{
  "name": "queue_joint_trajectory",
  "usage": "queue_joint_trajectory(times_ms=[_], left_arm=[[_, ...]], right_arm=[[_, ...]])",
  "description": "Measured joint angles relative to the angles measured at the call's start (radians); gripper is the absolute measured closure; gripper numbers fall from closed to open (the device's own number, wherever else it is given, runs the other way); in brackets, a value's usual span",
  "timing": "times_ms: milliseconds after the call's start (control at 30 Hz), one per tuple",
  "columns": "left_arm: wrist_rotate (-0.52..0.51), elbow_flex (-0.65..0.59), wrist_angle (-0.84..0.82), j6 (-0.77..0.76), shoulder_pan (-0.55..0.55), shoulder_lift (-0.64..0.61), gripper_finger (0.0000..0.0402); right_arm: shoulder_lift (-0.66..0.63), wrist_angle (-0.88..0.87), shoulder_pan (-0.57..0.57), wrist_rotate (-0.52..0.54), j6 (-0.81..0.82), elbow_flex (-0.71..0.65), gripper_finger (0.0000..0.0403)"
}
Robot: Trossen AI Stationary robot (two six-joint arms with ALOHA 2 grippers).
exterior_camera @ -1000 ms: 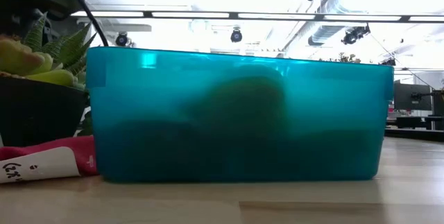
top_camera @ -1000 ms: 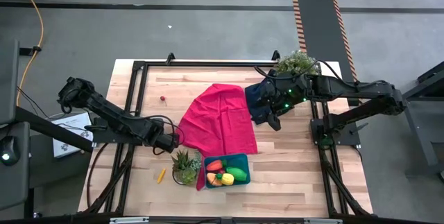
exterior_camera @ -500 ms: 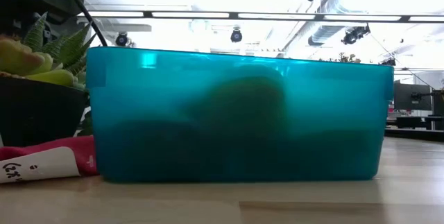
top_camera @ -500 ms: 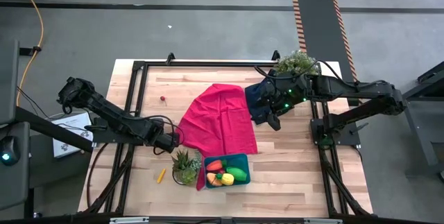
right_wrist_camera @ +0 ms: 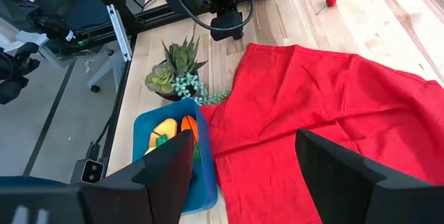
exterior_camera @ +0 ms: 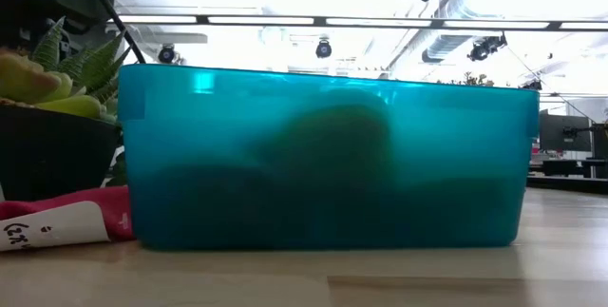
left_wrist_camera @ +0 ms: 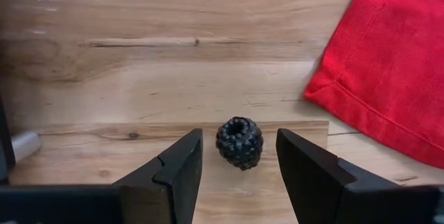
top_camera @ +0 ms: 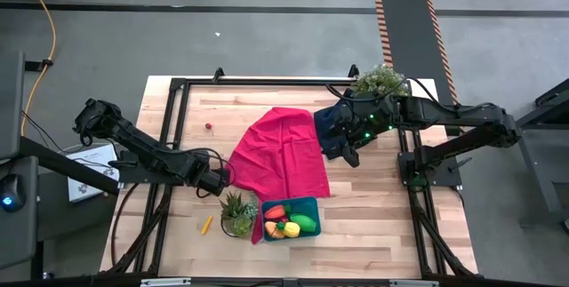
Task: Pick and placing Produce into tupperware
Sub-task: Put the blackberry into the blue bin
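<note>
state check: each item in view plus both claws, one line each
left claw: open, straddling a dark berry, not closed on it
right claw: open, empty, above the red cloth's edge
tupperware: upright, uncovered, holding produce
carrot: inside tupperware
yellow stick: loose on table
red cloth: spread, rumpled
small red fruit: loose on table

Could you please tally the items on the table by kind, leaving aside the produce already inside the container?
Cloths: 2, red cloth and navy cloth
Potted plants: 2, succulent and leafy plant
Tupperware: 1
Loose produce: 3, yellow stick, red piece, dark berry
Total: 8
</note>
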Motion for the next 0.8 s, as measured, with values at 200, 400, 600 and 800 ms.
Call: queue_joint_trajectory(times_ms=[200, 400, 600, 800], left_arm=[[-0.003, -0.001, 0.000, 0.001, 0.000, 0.000, 0.0229], [-0.007, -0.001, -0.001, 0.001, 0.000, 0.000, 0.0229], [-0.006, -0.001, 0.001, 0.001, 0.000, 0.000, 0.0229], [-0.003, -0.001, 0.000, 0.000, 0.000, 0.000, 0.0229]], right_arm=[[0.000, 0.000, 0.000, 0.000, 0.000, 0.000, 0.0160], [0.000, 0.000, 0.000, 0.002, -0.003, 0.000, 0.0160], [0.000, 0.000, 0.001, 0.002, -0.004, 0.000, 0.0160], [0.000, 0.000, 0.001, 0.002, -0.011, 0.000, 0.0160]])
